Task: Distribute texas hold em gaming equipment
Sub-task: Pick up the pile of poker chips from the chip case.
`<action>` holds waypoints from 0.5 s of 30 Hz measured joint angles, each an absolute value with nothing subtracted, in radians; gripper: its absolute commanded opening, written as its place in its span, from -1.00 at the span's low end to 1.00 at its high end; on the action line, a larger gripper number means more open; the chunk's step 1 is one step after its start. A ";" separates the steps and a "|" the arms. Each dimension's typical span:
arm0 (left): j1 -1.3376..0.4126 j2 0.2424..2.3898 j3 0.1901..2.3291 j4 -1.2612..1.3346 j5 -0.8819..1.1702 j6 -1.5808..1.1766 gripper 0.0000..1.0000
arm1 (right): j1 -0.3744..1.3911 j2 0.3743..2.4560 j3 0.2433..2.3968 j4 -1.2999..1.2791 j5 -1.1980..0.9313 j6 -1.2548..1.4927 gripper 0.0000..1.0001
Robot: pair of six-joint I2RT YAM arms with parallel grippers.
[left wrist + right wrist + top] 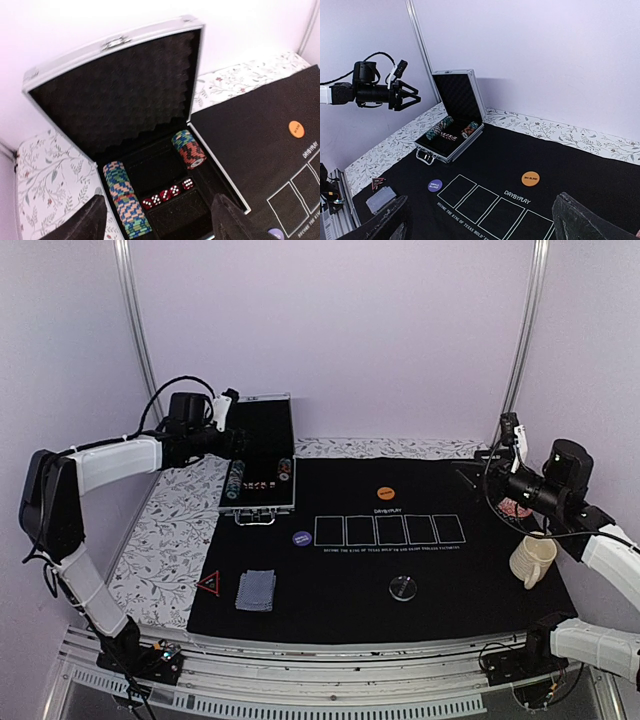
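Note:
An open aluminium case (258, 502) stands at the mat's far left corner and holds two rows of poker chips (125, 204) and several red dice (167, 193). My left gripper (236, 445) hovers above the case, open and empty; its fingers (86, 223) frame the case in the left wrist view. A deck of grey-blue cards (255, 590), a red triangle marker (210, 584), a clear disc (403, 588), an orange disc (387, 493) and a purple disc (302, 537) lie on the black mat (470, 580). My right gripper (474, 478) is open and empty above the mat's far right.
A cream mug (532, 562) stands on the mat's right side, below my right arm. Something small and reddish (515, 507) lies near the right wrist. A floral cloth (165, 530) covers the table left of the mat. The case lid (115, 95) stands upright against the back wall.

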State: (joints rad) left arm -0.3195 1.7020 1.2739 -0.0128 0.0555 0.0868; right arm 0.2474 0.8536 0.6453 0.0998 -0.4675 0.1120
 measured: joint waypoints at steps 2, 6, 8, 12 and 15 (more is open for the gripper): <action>-0.321 1.702 1.267 -0.042 0.007 0.016 0.48 | 0.247 0.854 0.673 0.057 -0.482 0.134 0.98; -0.323 1.702 1.244 -0.083 -0.062 -0.086 0.48 | 0.247 0.852 0.709 -0.016 -0.487 0.179 0.98; -0.336 1.704 1.243 -0.094 -0.081 -0.107 0.49 | 0.247 0.852 0.715 -0.043 -0.489 0.206 0.98; -0.386 1.737 1.279 -0.099 -0.085 -0.108 0.48 | 0.247 0.852 0.715 -0.085 -0.496 0.249 0.98; -0.409 1.789 1.337 -0.103 -0.087 -0.109 0.49 | 0.247 0.852 0.715 -0.109 -0.503 0.276 0.98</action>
State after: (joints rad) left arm -0.4088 1.7885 1.3373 -0.1032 -0.0868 -0.1089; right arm 0.2474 0.8516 0.7147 -0.1093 -0.5030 0.2764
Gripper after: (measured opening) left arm 0.742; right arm 0.988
